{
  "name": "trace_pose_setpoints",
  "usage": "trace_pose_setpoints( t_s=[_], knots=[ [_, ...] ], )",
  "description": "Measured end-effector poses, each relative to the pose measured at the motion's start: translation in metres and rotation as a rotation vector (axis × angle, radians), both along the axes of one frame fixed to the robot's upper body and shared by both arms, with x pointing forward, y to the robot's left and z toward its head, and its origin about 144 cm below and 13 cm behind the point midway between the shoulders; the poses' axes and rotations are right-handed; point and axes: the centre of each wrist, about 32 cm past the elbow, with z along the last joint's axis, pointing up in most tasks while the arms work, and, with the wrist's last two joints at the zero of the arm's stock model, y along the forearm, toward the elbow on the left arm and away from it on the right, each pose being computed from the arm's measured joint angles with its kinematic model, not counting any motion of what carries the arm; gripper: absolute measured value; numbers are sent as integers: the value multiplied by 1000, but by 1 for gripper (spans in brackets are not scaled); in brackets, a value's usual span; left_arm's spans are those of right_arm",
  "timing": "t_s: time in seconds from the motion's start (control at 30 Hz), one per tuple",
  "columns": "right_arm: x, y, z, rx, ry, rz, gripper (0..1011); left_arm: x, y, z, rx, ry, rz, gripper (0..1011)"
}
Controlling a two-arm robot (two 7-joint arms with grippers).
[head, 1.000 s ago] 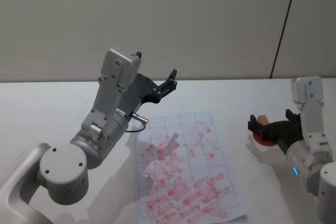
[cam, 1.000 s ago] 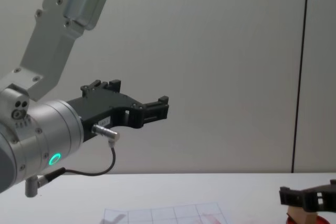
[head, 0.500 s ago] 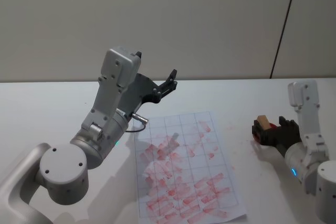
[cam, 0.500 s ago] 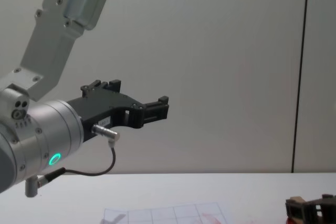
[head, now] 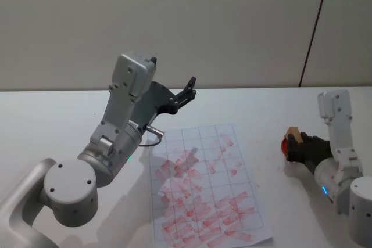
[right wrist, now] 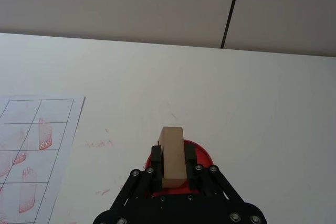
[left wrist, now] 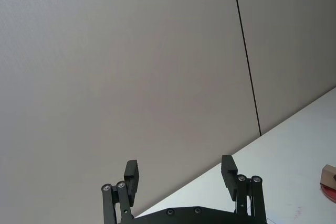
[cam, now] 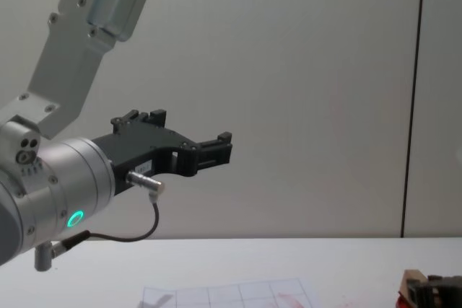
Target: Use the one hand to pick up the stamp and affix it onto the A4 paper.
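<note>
Right tool pinches the stamp over the red pad, right of the A4 paper; left tool spread, raised above the counter.

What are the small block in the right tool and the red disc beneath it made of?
The stamp looks like bare wood: pale tan, matte, square-cut, no varnish. The red disc is probably plastic or rubber, with a smooth even rim; mostly hidden, so I can't be sure.

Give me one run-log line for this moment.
right gripper: shut on stamp, at red pad | left gripper: open, raised above table | A4 paper: flat, left of pad
</note>
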Motion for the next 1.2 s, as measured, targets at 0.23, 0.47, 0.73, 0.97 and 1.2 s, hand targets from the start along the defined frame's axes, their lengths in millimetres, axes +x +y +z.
trace_pose_setpoints(
  t_s=[0.23,0.47,0.73,0.97,1.2],
  knots=[
    [1,0,0,1,-10,6,234,0,0,0,0,0,0,1001],
    [2,1,7,5,-40,25,234,0,0,0,0,0,0,1001],
    [4,12,22,22,-78,98,234,0,0,0,0,0,0,1001],
    [8,28,34,35,-84,179,234,0,0,0,0,0,0,1001],
    [16,49,42,50,-54,258,234,0,0,0,0,0,0,1001]
  ],
)
